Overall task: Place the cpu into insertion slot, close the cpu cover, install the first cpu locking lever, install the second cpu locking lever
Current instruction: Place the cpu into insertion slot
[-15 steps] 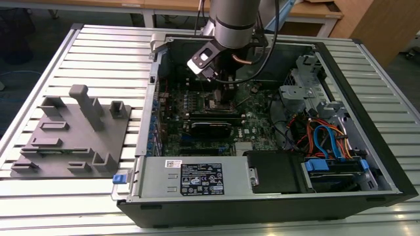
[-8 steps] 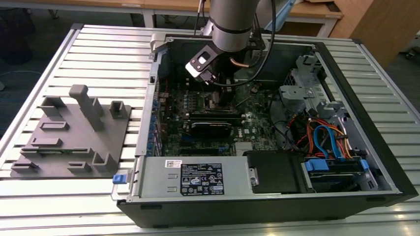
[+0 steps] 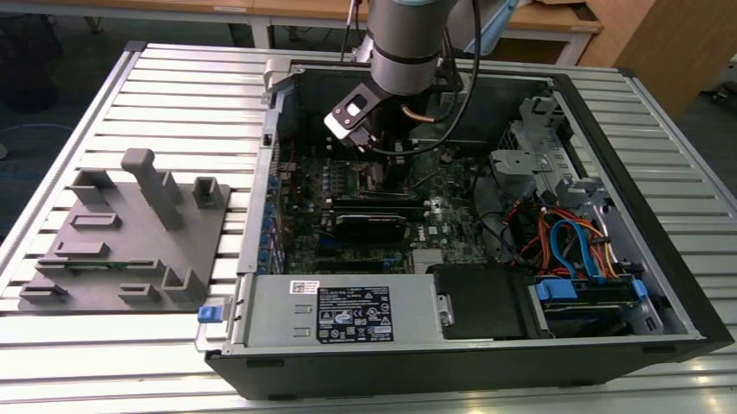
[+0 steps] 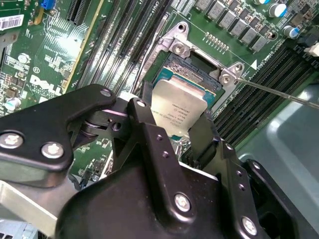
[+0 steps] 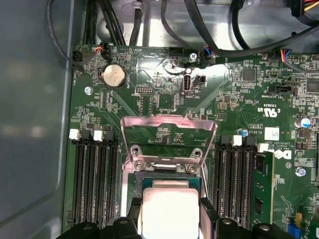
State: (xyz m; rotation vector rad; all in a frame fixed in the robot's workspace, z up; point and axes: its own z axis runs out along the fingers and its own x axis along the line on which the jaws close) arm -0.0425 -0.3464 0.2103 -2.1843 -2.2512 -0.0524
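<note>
The cpu [image 4: 182,104], a flat square chip with a dull grey top, sits clamped between the black fingers of my gripper [image 4: 174,118]. It hangs slightly tilted just over the insertion slot [image 4: 192,64], whose dark centre and silvery rim show beyond it. In the first wrist view the cpu [image 5: 169,206] sits in the gripper [image 5: 169,221] over the slot [image 5: 169,179]. The cpu cover [image 5: 169,120] stands swung up and open behind the slot. A thin locking lever [image 4: 279,92] sticks out to one side. In the exterior view the gripper [image 3: 386,159] is deep inside the computer case.
Long black memory slots [image 5: 94,184] flank the socket, and one memory stick [image 5: 261,189] stands in its slot. The case holds a grey power-supply box [image 3: 334,315] and bundled cables [image 3: 564,241]. A grey fixture block [image 3: 127,241] lies on the slatted table at the exterior view's left.
</note>
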